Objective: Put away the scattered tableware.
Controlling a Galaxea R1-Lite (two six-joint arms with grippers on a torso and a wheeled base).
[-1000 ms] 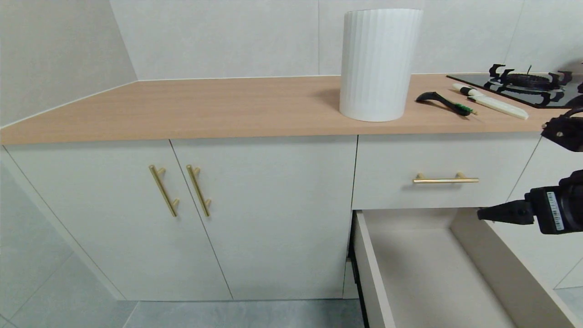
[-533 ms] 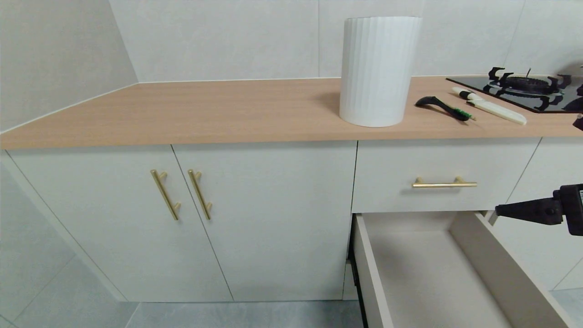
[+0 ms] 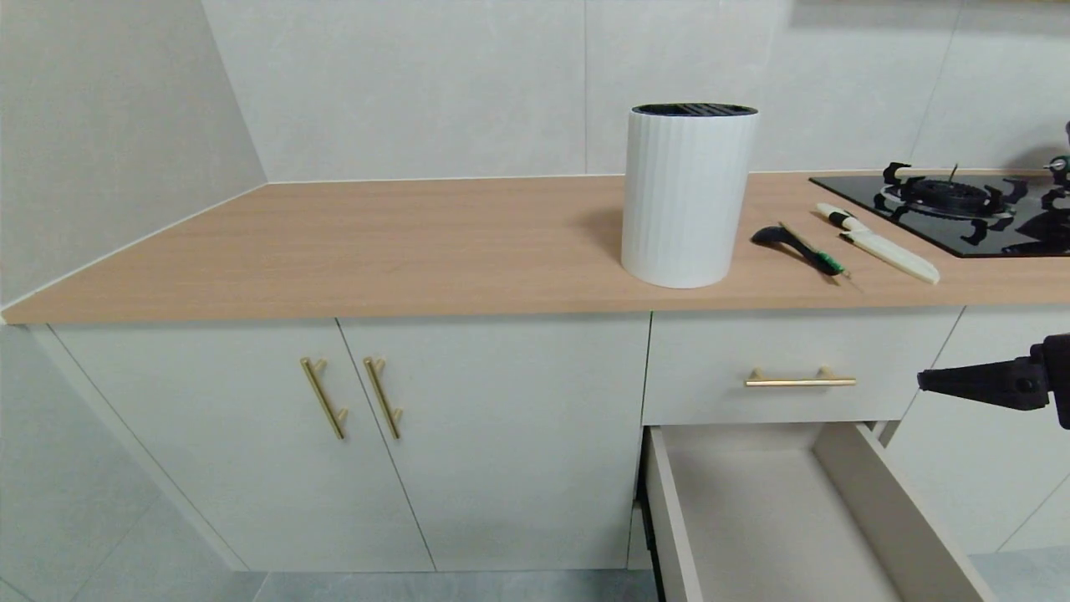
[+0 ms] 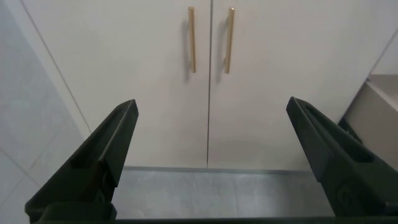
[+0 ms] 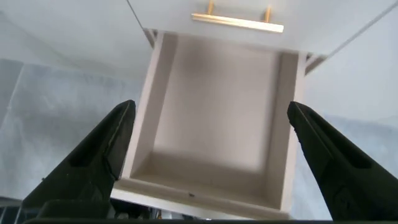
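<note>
Where I hover above the open drawer (image 5: 158, 68), right gripper (image 5: 210, 107): spread, empty.
Left gripper (image 4: 211, 102): spread, empty.
Knife (image 3: 886, 245), black tool (image 3: 798, 247): near counter's (image 3: 418, 242) front edge.

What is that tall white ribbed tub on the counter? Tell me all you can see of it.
The white tub is a tall upright cylinder with fine vertical ribs, matte, maybe plastic or ceramic. A black slotted insert fills its top. It stands on the wooden countertop near the front edge. Nothing else touches it; a black-handled utensil lies apart beside it, toward the stove.
</note>
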